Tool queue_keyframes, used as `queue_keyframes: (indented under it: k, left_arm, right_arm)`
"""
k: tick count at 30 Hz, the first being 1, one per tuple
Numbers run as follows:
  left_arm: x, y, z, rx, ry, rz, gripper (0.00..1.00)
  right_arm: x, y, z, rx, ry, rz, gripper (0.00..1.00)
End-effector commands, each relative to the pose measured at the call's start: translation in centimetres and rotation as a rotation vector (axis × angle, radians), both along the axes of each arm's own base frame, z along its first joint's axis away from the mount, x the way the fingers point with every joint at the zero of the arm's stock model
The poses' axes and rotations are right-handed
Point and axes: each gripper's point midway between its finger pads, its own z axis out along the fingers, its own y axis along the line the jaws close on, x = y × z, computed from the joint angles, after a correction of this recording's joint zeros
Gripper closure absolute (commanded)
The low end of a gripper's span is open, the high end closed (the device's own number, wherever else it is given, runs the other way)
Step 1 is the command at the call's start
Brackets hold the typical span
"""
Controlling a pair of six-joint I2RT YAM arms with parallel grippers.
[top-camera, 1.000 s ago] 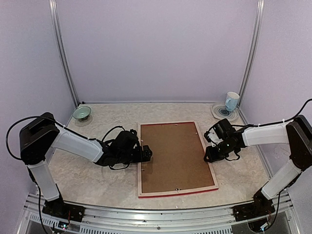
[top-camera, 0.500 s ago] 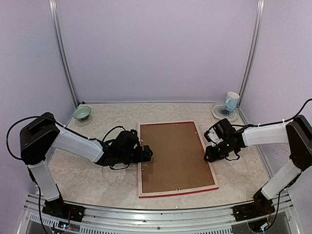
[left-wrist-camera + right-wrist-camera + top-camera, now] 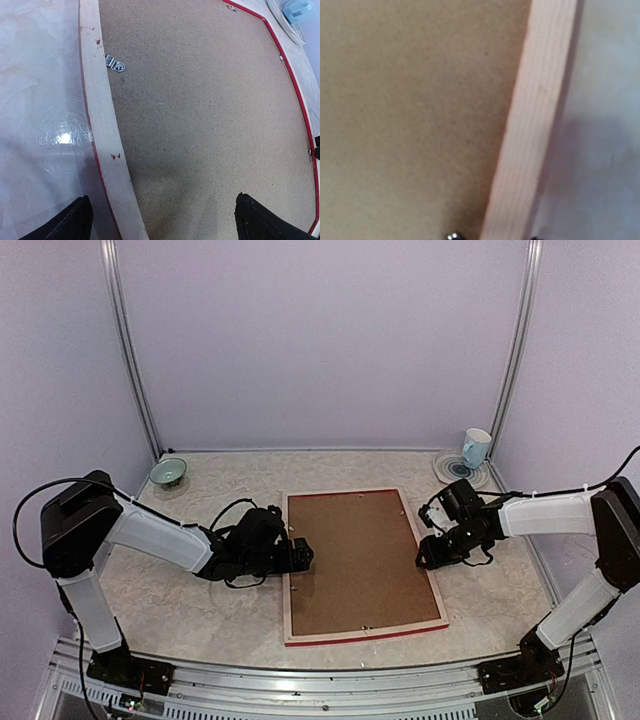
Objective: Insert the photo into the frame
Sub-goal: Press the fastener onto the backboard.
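The pale marbled tabletop (image 3: 200,610) carries the frame (image 3: 105,125) at its middle. The frame lies flat and face down, pale wood back up, with a thin red edge showing along its near side. A plain brown backing board (image 3: 360,555) fills its opening.

The left claw (image 3: 303,556) sits low at the frame's left rail, jaws spread wide. In the left wrist view its dark fingertips (image 3: 70,225) stand far apart, one over the tabletop and one over the board, holding nothing. The right claw (image 3: 425,555) hangs at the frame's right rail. Whether it is spread or closed cannot be told, as its wrist view shows only blurred wood and board.

At the far right corner a blue-patterned cup (image 3: 476,447) stands on a saucer (image 3: 447,470). A small green bowl (image 3: 168,472) sits at the far left. A small metal tab (image 3: 116,64) is fixed at the rail's inner edge.
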Motion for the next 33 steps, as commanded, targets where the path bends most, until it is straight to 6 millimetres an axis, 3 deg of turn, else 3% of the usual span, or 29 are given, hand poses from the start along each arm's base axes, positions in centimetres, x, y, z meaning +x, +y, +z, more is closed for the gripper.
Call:
queue_keyframes:
  k: [1,11,13,16,21,25,33]
  left_arm:
    - [-1.0,0.1,-1.8,0.023,0.049,-0.016,0.02]
    - [-1.0,0.2,-1.8,0.022,0.051,-0.012,0.02]
    - [-1.0,0.1,-1.8,0.021,0.050,-0.013,0.02]
    - [-1.0,0.0,-1.7,0.020,0.049,-0.012,0.02]
    - [-0.9,0.0,-1.7,0.020,0.047,-0.013,0.02]
    - [-0.9,0.1,-1.6,0.024,0.047,-0.011,0.02]
    - [-0.7,1.2,-0.7,0.052,0.020,0.017,0.01]
  right_arm:
    - [-0.3,0.1,-0.3,-0.012,0.013,0.014,0.57]
    - [-0.7,-0.2,-2.1,-0.042,0.057,0.023,0.61]
    - [-0.7,-0.3,-2.2,-0.051,0.055,0.020,0.65]
    - [-0.6,-0.5,-2.0,-0.058,0.044,0.016,0.76]
    - [-0.3,-0.5,-1.0,-0.051,0.010,0.007,0.78]
    - [-0.1,-0.1,-0.3,-0.024,-0.003,0.011,0.78]
    - [-0.3,0.7,-0.7,0.009,0.034,0.019,0.62]
